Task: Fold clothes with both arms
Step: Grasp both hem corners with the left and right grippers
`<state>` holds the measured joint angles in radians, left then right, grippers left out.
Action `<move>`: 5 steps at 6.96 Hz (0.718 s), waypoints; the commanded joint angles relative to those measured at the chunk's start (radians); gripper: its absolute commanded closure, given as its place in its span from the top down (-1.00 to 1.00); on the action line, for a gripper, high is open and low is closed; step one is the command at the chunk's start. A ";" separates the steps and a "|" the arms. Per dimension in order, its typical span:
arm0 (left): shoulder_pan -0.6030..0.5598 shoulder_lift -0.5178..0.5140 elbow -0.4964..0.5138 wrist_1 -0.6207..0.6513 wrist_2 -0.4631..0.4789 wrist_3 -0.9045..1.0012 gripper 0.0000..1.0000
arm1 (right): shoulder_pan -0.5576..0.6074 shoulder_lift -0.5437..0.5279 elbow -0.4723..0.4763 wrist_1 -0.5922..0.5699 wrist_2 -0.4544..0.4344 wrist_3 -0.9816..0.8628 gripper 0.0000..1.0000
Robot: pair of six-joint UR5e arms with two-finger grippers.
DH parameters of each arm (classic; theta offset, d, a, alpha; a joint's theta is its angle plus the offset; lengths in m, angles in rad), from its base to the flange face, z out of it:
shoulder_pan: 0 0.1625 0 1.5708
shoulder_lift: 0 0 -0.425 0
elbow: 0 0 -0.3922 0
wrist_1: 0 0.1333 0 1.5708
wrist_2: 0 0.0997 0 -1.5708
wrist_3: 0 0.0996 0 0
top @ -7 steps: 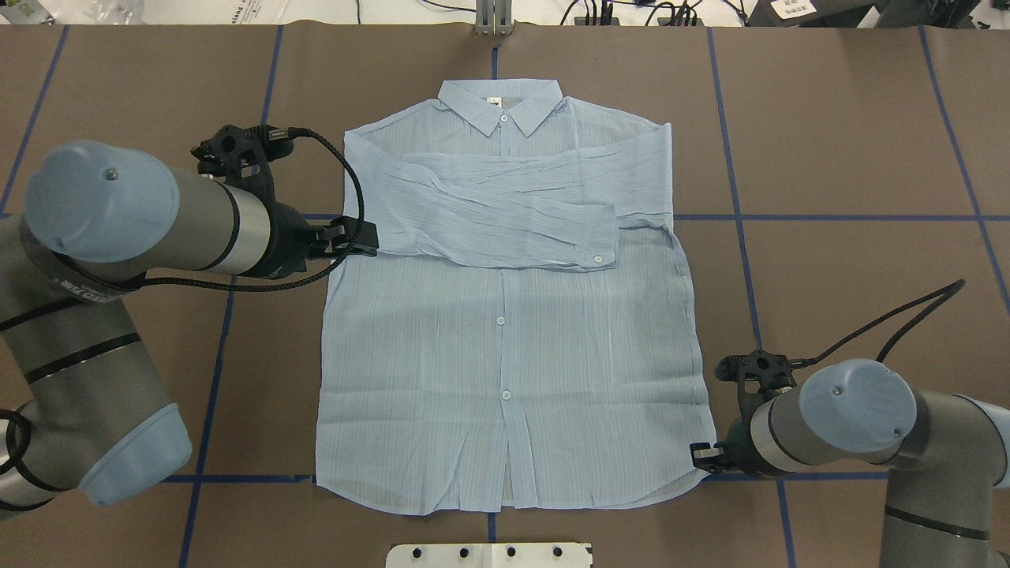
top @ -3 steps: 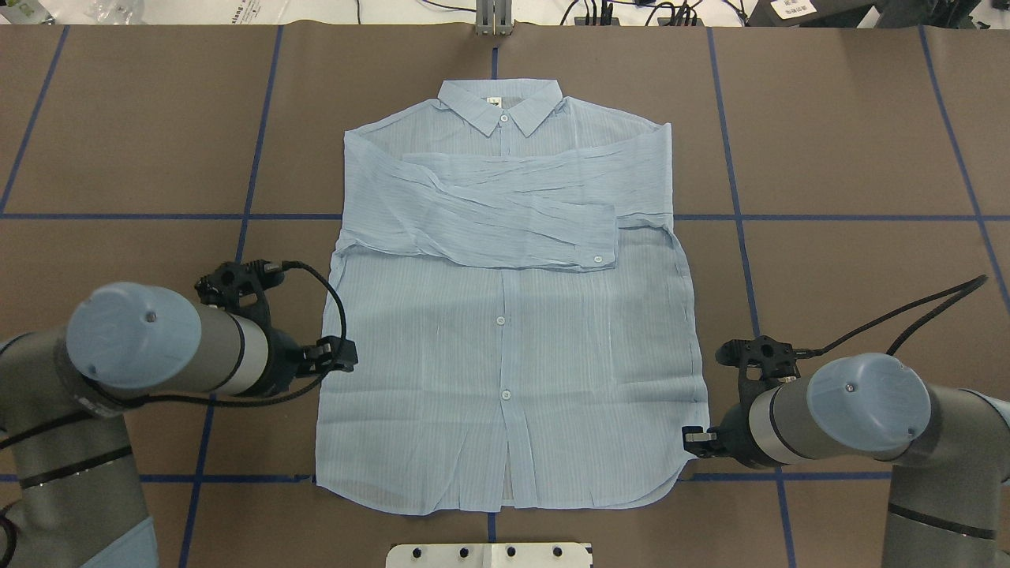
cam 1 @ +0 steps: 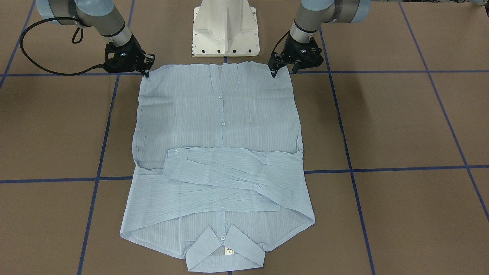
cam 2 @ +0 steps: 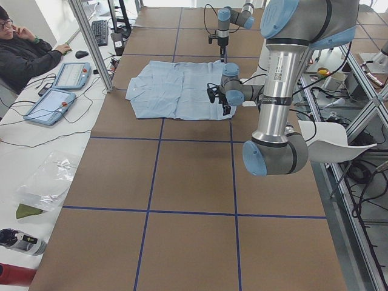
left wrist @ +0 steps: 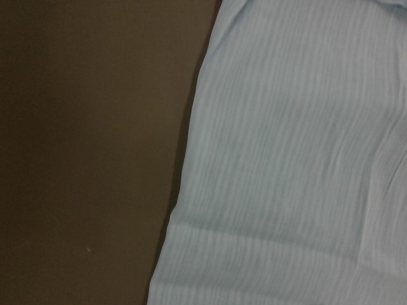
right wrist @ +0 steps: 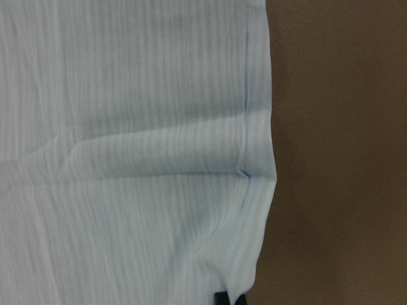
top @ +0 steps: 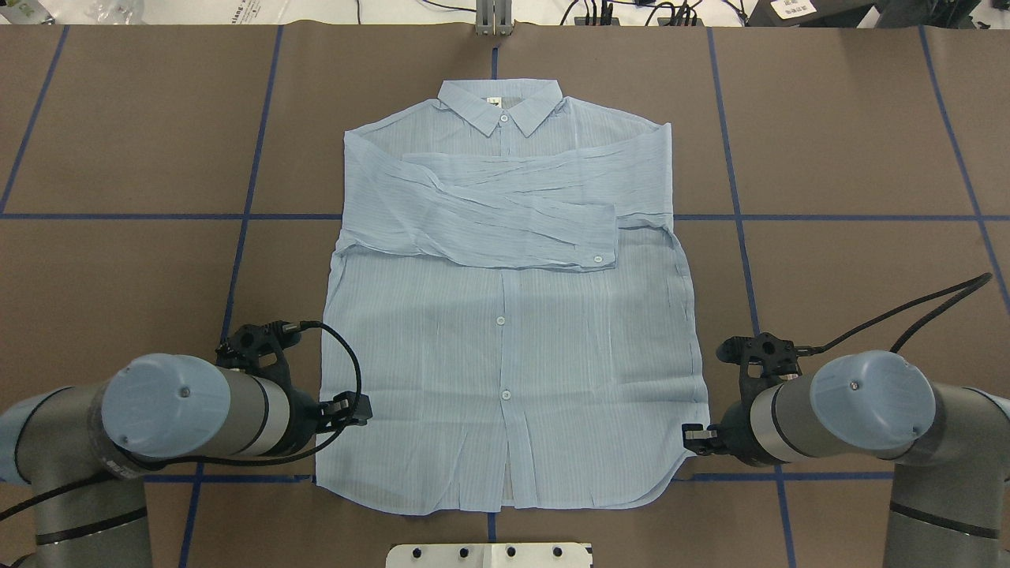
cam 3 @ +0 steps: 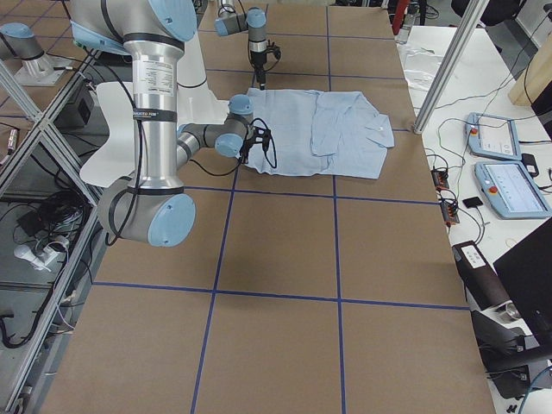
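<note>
The light-blue shirt (top: 505,355) lies flat and face up on the brown table, collar (top: 499,102) at the far side and both sleeves folded across the chest. My left gripper (top: 357,410) sits low at the shirt's left edge near the hem, open, with its fingers spread over the corner (cam 1: 282,70). My right gripper (top: 688,439) is at the right hem corner and looks shut on the shirt's edge (cam 1: 147,71). The right wrist view shows the shirt (right wrist: 127,159) with a dark fingertip (right wrist: 226,298) right at its edge. The left wrist view shows only shirt (left wrist: 286,159) and table.
The white pedestal base (cam 1: 225,26) stands just behind the hem, between the arms. Blue tape lines (top: 828,217) grid the brown table. A person (cam 2: 24,48) sits at a side desk with tablets (cam 2: 51,103) beyond the collar end.
My left arm swept from the sleeve-level left edge down to the near hem corner. My right gripper shifted slightly inward, and the right hem corner drew in with it.
</note>
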<state>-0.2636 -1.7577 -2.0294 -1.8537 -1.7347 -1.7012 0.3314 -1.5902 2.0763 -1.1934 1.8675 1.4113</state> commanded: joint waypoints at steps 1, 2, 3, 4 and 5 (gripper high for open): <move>0.026 0.010 0.026 -0.001 0.017 -0.008 0.74 | 0.002 0.001 0.004 0.000 0.001 0.000 -1.00; 0.029 0.010 0.032 -0.001 0.018 -0.006 0.69 | 0.003 0.000 0.007 0.000 0.004 0.000 -1.00; 0.043 0.010 0.037 0.001 0.018 -0.006 0.61 | 0.005 0.001 0.007 0.000 0.005 0.000 -1.00; 0.046 0.010 0.037 0.002 0.018 -0.006 0.51 | 0.005 0.001 0.007 0.000 0.005 0.000 -1.00; 0.047 0.012 0.035 0.004 0.018 -0.008 0.46 | 0.005 0.001 0.007 0.000 0.007 0.000 -1.00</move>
<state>-0.2205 -1.7468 -1.9942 -1.8519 -1.7167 -1.7077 0.3355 -1.5894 2.0829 -1.1934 1.8730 1.4113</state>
